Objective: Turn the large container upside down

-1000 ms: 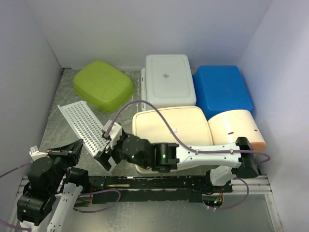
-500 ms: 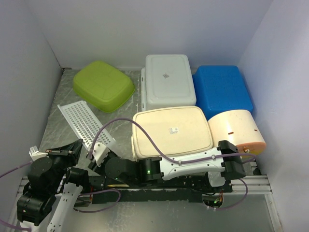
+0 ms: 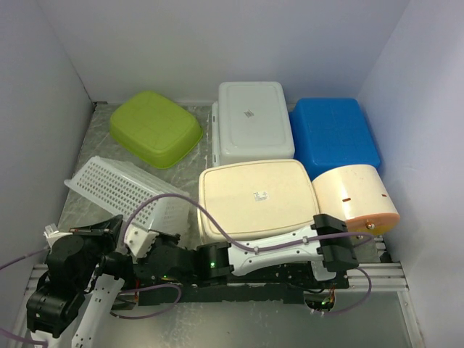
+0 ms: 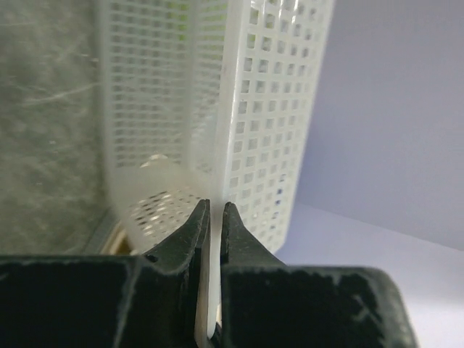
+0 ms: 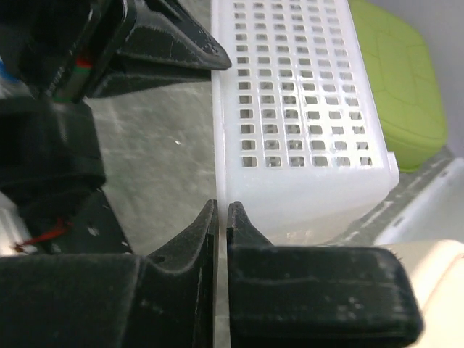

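The large container (image 3: 257,199) is the cream tub in the middle of the table, lying upside down with its base sticker facing up; its corner (image 5: 435,268) shows in the right wrist view. No gripper touches it. My left gripper (image 4: 215,206) is shut on the rim of a smaller white mesh basket (image 3: 119,190), which is tipped onto its side at the left. My right gripper (image 5: 222,206) is shut, and I see the mesh basket's edge between its fingers. Its tips are at the mesh basket's (image 5: 297,101) near lower corner. The right arm (image 3: 275,250) lies low across the front.
A green tub (image 3: 154,128) sits upside down at the back left. A white tub (image 3: 254,119) and a blue tub (image 3: 333,134) stand behind the large container. A peach tub (image 3: 355,196) lies on its side at the right. Grey walls close in on three sides.
My right arm dropped low and turned its wrist, and its gripper closed. The mesh basket has turned and now shows more of its sides. The large container's base came further into view.
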Robot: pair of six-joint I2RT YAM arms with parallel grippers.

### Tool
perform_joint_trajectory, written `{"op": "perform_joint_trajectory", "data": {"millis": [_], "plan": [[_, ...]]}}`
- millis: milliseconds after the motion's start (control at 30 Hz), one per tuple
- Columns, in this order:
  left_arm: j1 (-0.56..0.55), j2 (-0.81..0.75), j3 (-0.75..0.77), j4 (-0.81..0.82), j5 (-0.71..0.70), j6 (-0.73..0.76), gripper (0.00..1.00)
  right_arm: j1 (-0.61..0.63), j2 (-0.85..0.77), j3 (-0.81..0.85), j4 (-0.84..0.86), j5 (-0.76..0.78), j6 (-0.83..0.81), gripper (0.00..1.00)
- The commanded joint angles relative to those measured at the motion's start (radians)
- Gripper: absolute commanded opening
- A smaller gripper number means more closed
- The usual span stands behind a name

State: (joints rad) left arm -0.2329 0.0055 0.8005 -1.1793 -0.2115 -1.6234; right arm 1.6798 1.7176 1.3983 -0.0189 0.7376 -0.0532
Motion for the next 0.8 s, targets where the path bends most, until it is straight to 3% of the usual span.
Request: {"op": "perform_joint_trajectory", "data": {"millis": [0,133,233,400,500,767], "plan": [[-0.011,0.001,-0.032,-0.233,0.064,0.032,0.07,0.064,0.021,-0.042,0.223,0.130,-0.287,0.00],[-0.018,0.006,-0.026,-0.233,0.054,0.027,0.07,0.059,0.000,-0.146,0.464,0.155,-0.523,0.00],[-0.023,0.012,-0.017,-0.233,0.049,0.031,0.10,0.056,0.006,-0.135,0.452,0.116,-0.539,0.00],[-0.024,0.059,0.057,-0.233,0.032,0.066,0.54,0.053,0.027,-0.129,0.380,0.053,-0.451,0.00],[-0.024,0.098,0.117,-0.233,0.021,0.096,0.72,0.051,0.034,-0.144,0.373,0.038,-0.398,0.00],[-0.023,0.164,0.226,-0.233,0.036,0.117,0.76,0.048,0.052,-0.176,0.325,-0.025,-0.287,0.00]]}}
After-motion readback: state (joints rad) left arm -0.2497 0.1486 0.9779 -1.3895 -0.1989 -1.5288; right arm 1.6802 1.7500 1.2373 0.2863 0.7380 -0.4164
